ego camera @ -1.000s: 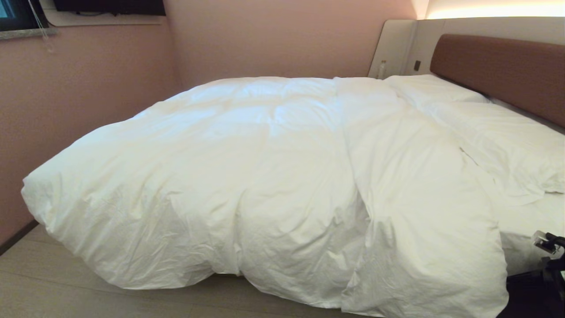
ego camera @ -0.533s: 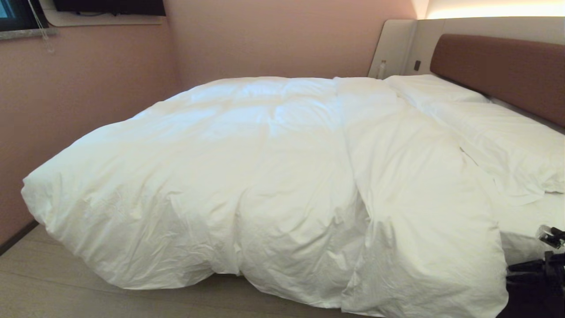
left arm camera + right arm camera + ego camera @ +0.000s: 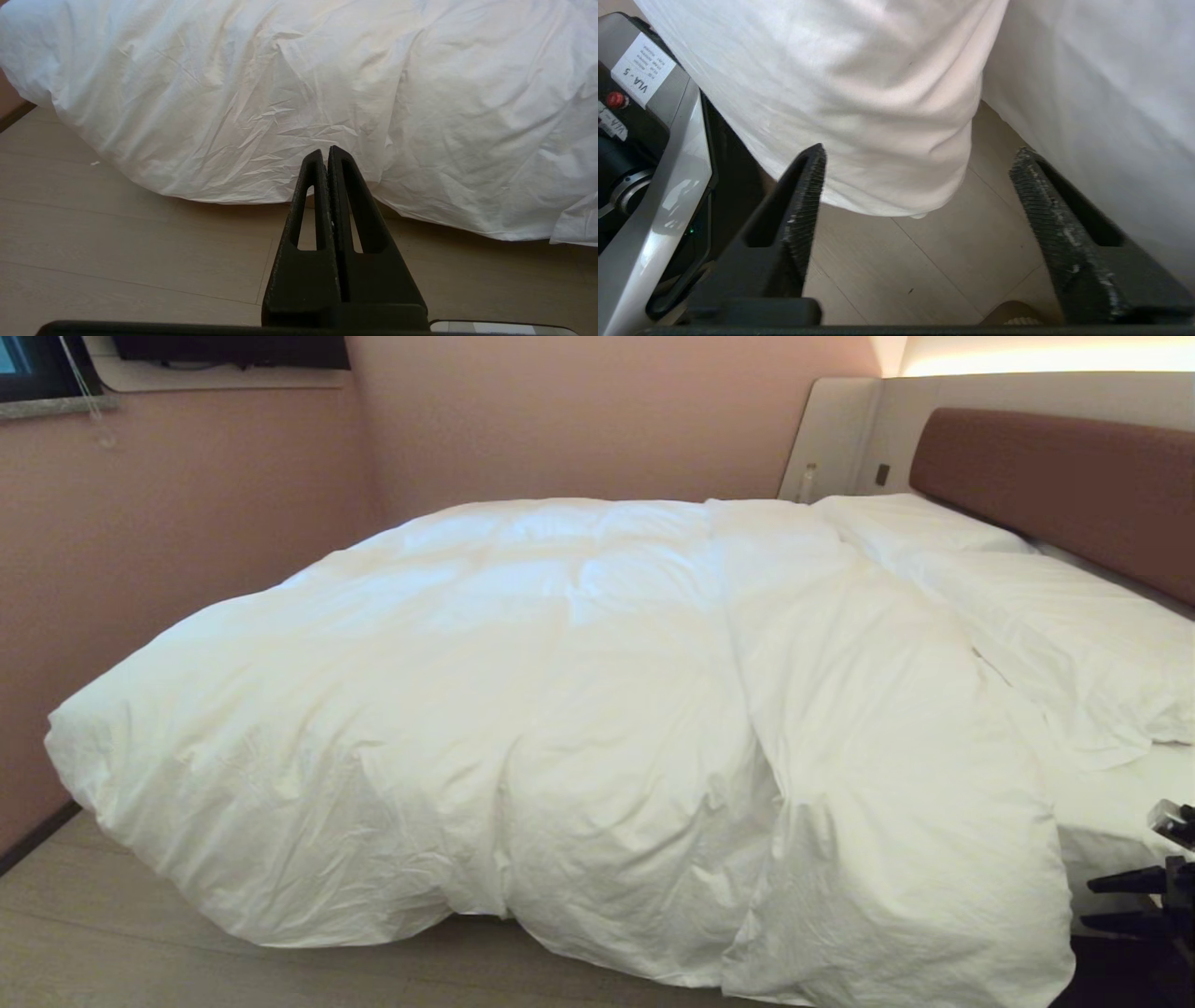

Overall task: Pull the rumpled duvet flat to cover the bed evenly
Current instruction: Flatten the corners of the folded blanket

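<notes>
I judge it nearly done: the puffy white creased-cotton duvet [image 3: 579,709] covers most of the low beige-based bed [image 3: 1116,817], its near-right corner bunched; my right gripper [image 3: 915,186] gapes empty beside it, the left gripper [image 3: 328,156] pinched closed.

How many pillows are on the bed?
2: one pillow at the far corner by the headboard, another nearer, beside the duvet. More may be hidden.
</notes>
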